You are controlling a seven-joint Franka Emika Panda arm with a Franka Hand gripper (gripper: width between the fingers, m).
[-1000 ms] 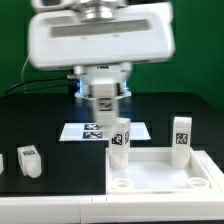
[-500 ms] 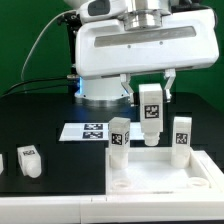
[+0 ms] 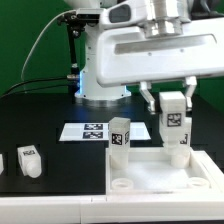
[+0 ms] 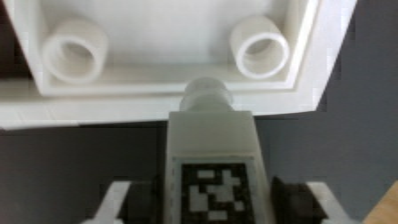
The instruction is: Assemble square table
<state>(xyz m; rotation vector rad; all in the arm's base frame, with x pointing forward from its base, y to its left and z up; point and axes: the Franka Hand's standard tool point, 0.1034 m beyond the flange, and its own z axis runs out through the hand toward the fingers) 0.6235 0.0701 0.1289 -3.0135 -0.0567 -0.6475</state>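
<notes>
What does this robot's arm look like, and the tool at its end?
The arm is glossy white and rounded, with a blue light glowing near its base. The tool has a wide white boxy body with rounded corners and two short light grey fingers. Black cables loop behind.

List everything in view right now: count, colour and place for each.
table top: one, white, on the black table, exterior view's right; two round sockets show in the wrist view.
standing leg: one, white with tag, upright at the top's far corner on the exterior view's left.
held leg: one, white with tag, above the top's far right corner.
hidden leg: apparently one, white, mostly behind the held leg.
loose leg: one, white, lying on the table, exterior view's left.
marker board: one, white, flat behind the top.
gripper: one, closed on the held leg.
arm: one, white.
</notes>
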